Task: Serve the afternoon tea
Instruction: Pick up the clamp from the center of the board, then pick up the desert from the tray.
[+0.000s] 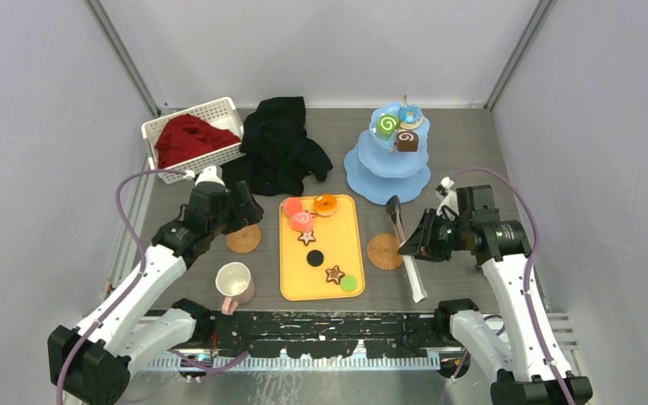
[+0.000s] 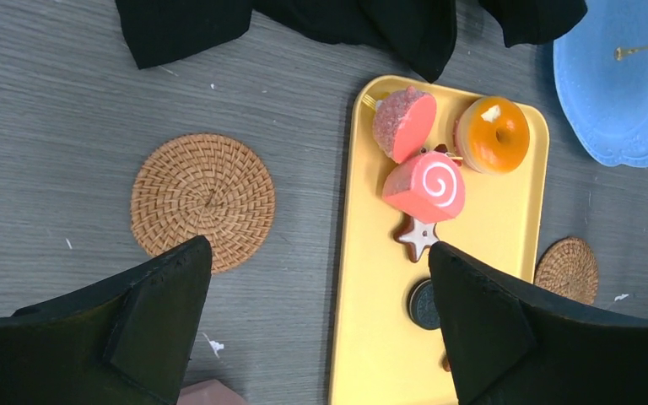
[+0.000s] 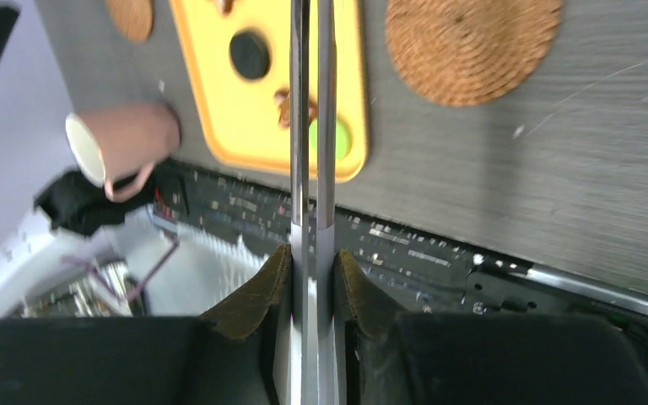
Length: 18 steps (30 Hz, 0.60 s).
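**Listener:** What do your two grippers have at this moment?

**Operator:** My right gripper (image 3: pixel 312 263) is clamped on a pair of tongs (image 1: pixel 414 280). Its wrist camera shows the two thin metal blades pinched together between the dark pads. The tongs lie slanted, black tips pointing away from me, just right of a round woven coaster (image 1: pixel 385 251). My left gripper (image 2: pixel 315 257) hangs with its jaws spread wide and nothing between them, above the left edge of the yellow tray (image 1: pixel 350 232) and a second woven coaster (image 1: pixel 243 240).

**Listener:** And where is the tea itself?

**Operator:** It is split between two places.
- **On the stand:** the pale-blue tiered stand (image 1: pixel 371 173) is at the far right, and its upper levels carry a green swirl roll (image 1: pixel 386 125), a blue donut (image 1: pixel 410 115) and a brown cube (image 1: pixel 406 140).
- **On the tray:** the tray sits in the middle of the table. At its far end are an orange donut (image 1: pixel 326 204), a pink swirl roll (image 1: pixel 302 222) and a red sugared piece (image 1: pixel 292 206). Nearer me are a star cookie (image 1: pixel 307 238), a round black cookie (image 1: pixel 315 258), another star (image 1: pixel 334 273) and a green disc (image 1: pixel 349 283).

**Listener:** Anything else?

**Operator:** A pink-handled mug (image 1: pixel 234 285) stands near the front edge, left of the tray. At the back are a black cloth (image 1: pixel 278 143) and — in the far-left corner — a white basket (image 1: pixel 219 108) holding a red cloth (image 1: pixel 187 139).
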### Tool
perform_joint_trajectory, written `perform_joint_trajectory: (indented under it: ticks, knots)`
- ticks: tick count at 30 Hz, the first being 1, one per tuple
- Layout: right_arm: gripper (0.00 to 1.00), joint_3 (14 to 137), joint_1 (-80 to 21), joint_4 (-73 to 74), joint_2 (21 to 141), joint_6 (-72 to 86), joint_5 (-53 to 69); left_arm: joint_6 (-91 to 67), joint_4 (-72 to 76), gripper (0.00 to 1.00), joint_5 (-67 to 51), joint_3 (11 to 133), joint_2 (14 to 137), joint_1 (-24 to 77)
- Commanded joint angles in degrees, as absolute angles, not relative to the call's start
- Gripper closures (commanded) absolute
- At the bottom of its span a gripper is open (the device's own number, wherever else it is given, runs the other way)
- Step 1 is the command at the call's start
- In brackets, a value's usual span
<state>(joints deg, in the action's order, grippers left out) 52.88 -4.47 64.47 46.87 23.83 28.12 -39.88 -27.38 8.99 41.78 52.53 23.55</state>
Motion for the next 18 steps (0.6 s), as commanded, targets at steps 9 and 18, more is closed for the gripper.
perform_joint_trajectory:
  ticks: [9, 18]
  knots:
    - [0.99, 53.74, -41.04, 55.43, 49.14, 35.87, 18.98, -44.82, -25.79, 0.01, 4.40, 45.51, 56.25, 23.39]
    - [0.87, 65.74, -58.09, 51.27, 71.35, 33.40, -3.97, -43.91, -30.03, 0.01, 6.56, 46.01, 52.03, 23.42]
